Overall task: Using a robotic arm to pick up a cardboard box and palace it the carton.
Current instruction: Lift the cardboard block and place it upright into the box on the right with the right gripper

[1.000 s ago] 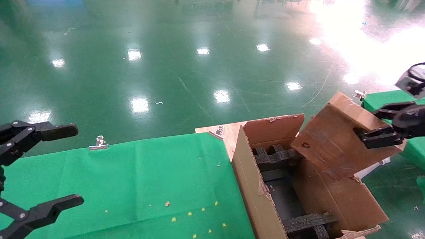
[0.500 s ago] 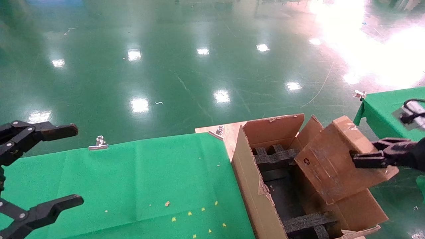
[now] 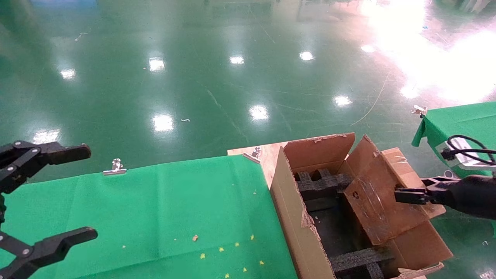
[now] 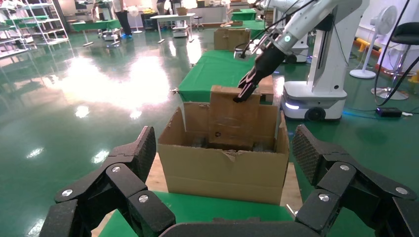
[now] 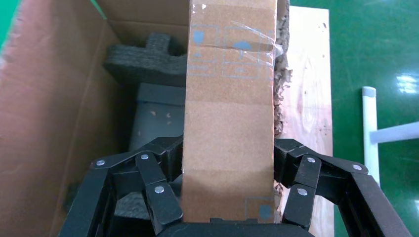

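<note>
At the right edge of the head view the right gripper point(image 3: 403, 195) pinches the cardboard box point(image 3: 378, 203), its fingers point(image 5: 158, 190) pressed against the box's two broad faces, as the right wrist view shows plainly. Over the last second the box has come down and toward the lower centre of the frame: it was held high over the carton's far-right flap, and now it tilts with its lower edge dipping inside the carton point(image 3: 296, 217), beside the black foam inserts point(image 3: 319, 184). The arm has dropped with it, so the wrist now sits low at the right margin. I judge the placing to be well under way, with lowering and release left to do; the ragged flap could catch the box's edge. The left gripper point(image 3: 58, 193) hangs spread wide at the lower left of the frame, over the green cloth point(image 3: 174, 201), idle.
</note>
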